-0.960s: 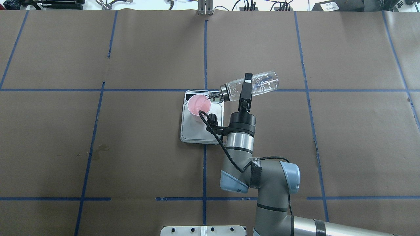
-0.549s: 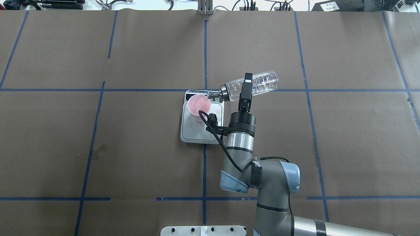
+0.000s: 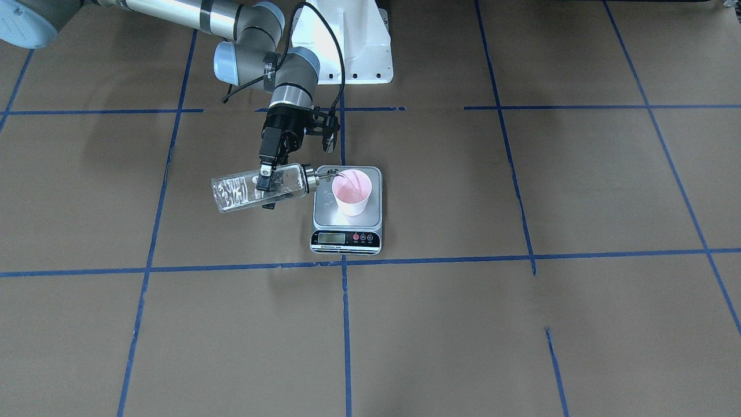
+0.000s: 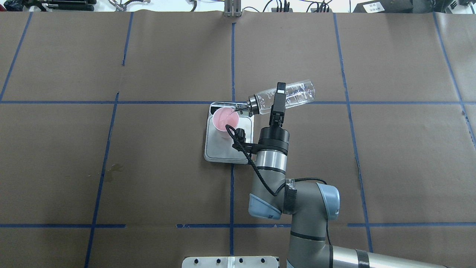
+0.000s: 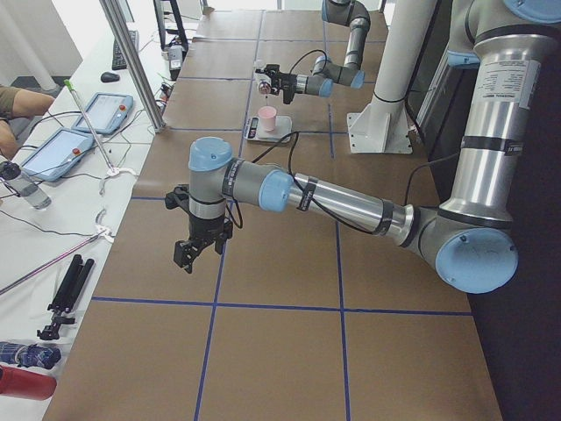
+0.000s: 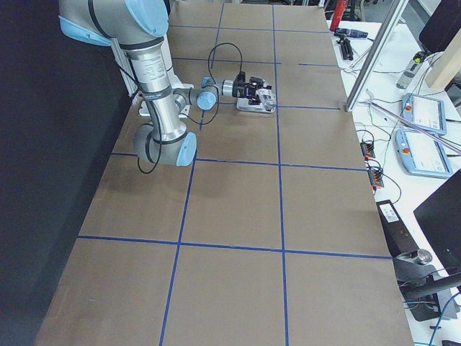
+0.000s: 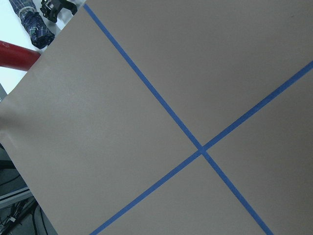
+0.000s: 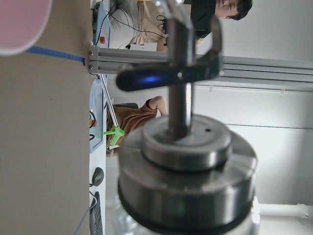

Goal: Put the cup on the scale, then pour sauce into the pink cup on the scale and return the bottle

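Pinching bottle mid-body with right gripper, spout over cup on scale. Likely smooth, brittle glass: hold firm at middle. Left gripper: open, empty.

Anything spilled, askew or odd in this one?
The bottle is tipped for the pour, its spout over the cup, which stands upright on the scale; no spill shows around them. One oddity: a faint dark stain on the paper, well off to the robot's left of the scale, possibly an old spill.
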Controlling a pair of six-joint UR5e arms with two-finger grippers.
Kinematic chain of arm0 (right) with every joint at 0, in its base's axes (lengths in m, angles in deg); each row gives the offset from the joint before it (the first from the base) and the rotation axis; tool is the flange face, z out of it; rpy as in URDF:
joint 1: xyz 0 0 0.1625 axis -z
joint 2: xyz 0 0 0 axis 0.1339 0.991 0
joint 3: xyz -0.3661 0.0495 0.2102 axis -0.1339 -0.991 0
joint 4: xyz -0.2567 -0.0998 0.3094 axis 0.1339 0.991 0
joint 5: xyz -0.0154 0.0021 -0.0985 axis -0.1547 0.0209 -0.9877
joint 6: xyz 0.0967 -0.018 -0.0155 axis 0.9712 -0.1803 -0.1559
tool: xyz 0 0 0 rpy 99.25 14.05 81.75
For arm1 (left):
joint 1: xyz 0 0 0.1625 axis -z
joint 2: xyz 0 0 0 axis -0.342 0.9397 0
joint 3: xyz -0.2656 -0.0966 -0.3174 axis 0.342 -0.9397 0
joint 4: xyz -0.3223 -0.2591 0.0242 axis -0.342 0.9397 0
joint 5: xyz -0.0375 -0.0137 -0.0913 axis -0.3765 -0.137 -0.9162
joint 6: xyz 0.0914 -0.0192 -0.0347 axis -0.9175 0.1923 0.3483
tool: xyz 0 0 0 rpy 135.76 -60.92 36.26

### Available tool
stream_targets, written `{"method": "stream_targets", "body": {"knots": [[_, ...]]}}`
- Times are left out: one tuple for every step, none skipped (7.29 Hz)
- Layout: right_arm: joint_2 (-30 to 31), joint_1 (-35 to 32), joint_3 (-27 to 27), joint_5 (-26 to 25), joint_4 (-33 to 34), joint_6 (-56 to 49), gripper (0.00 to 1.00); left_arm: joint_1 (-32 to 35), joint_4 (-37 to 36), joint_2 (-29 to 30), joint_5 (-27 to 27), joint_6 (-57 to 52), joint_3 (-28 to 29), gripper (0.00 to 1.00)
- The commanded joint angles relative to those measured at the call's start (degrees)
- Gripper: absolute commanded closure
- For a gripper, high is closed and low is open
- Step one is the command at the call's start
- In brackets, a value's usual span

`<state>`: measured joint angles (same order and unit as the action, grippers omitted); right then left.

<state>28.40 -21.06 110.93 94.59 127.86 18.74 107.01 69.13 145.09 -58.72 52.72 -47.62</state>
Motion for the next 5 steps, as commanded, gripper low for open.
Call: {"method": "stream_targets", "body": {"knots": [[0.06, 0.18, -0.25, 0.09, -3.28, 0.23, 1.0, 0.0, 0.0, 0.0, 0.0, -0.03, -0.09, 0.0], [0.06, 0.18, -0.25, 0.18, -4.59, 0.49, 1.0, 0.0, 0.0, 0.0, 0.0, 0.06, -0.18, 0.0], [0.23, 0.27, -0.33, 0.35, -7.04, 0.41, 1.0, 0.0, 0.0, 0.0, 0.0, -0.03, -0.09, 0.0], [0.15, 0.27, -0.25, 0.62, -7.24, 0.49, 1.0, 0.0, 0.0, 0.0, 0.0, -0.03, -0.09, 0.0], [0.23, 0.27, -0.33, 0.62, -8.37, 0.58, 1.0, 0.0, 0.0, 0.0, 0.0, -0.03, -0.09, 0.0]]}}
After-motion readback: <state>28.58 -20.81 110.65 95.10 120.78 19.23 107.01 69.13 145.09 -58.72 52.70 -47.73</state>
